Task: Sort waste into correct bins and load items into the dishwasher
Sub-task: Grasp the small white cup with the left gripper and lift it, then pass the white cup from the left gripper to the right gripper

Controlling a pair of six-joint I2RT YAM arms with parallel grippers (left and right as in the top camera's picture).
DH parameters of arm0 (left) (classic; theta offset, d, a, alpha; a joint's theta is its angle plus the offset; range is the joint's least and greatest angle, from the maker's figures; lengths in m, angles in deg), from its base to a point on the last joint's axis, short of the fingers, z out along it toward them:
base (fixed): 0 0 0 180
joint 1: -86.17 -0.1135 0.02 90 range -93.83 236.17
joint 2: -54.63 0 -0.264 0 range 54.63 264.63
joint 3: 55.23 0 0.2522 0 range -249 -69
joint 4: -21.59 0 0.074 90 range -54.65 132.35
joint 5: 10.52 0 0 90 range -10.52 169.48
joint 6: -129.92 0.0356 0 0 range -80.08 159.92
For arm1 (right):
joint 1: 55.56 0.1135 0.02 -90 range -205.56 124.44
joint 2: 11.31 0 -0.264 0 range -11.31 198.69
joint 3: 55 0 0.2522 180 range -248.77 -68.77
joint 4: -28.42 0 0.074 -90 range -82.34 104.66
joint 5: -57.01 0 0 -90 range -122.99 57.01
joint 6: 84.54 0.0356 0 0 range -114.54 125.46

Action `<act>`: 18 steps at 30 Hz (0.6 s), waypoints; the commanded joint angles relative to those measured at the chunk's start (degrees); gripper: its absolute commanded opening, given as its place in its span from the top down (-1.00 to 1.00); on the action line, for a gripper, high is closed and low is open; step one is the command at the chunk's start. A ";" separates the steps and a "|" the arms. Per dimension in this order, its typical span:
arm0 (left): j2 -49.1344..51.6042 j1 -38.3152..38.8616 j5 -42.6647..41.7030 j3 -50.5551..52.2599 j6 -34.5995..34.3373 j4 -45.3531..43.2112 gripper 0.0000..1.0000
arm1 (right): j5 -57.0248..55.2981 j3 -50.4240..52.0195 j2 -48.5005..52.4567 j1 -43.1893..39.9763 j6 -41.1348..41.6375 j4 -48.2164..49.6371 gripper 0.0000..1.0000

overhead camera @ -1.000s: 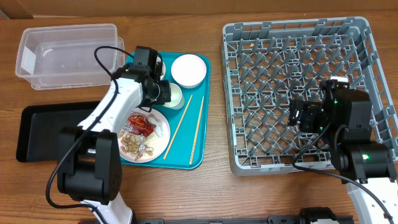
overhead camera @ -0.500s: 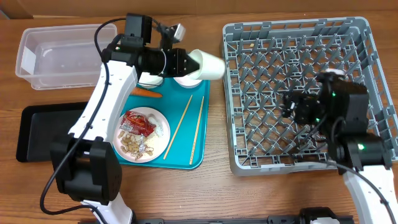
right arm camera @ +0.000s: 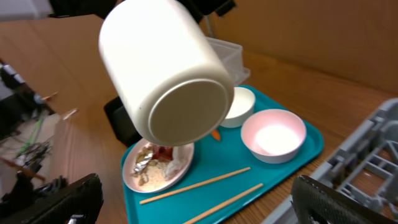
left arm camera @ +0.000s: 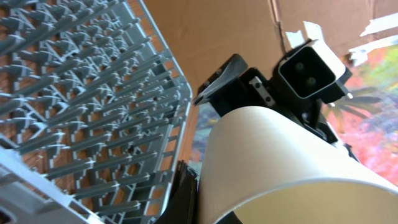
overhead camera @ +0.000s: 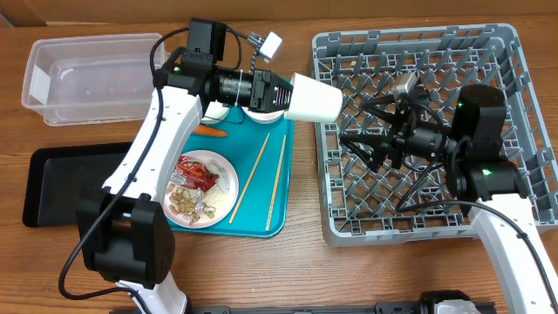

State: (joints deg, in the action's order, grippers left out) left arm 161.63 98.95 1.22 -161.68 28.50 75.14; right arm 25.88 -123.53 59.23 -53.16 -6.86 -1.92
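White cup [overhead camera: 314, 98], clamped in our left gripper [overhead camera: 281, 93], hangs at the dish rack [overhead camera: 418, 37] left edge; our right gripper [overhead camera: 364, 133] gapes over the rack. Nothing racked; bowls [right arm camera: 273, 135], plate [overhead camera: 228, 183], chopsticks [overhead camera: 277, 187], waste [overhead camera: 193, 173] lie leftward.

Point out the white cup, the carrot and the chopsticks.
white cup [overhead camera: 316, 98], overhead view, on the middle of its side wall.
carrot [overhead camera: 210, 133], overhead view, on the middle of its visible orange length.
chopsticks [overhead camera: 250, 177], overhead view, midway along one stick.
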 commanded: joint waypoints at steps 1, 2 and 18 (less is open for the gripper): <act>-0.39 0.15 -3.91 -1.11 0.17 0.00 0.92 | 6.45 -1.53 0.92 0.13 -1.66 1.64 -1.00; -0.39 0.39 -3.91 -1.11 -0.26 0.00 0.92 | 7.39 -1.53 1.14 0.13 -1.64 2.47 -1.00; -0.39 7.56 -2.10 -1.11 -0.44 -0.07 0.92 | 7.69 -1.53 1.49 0.13 -1.62 8.31 -1.00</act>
State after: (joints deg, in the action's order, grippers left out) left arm 161.63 105.77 -0.46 -161.68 28.23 75.09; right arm 33.14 -123.53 60.50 -53.16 -8.13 6.03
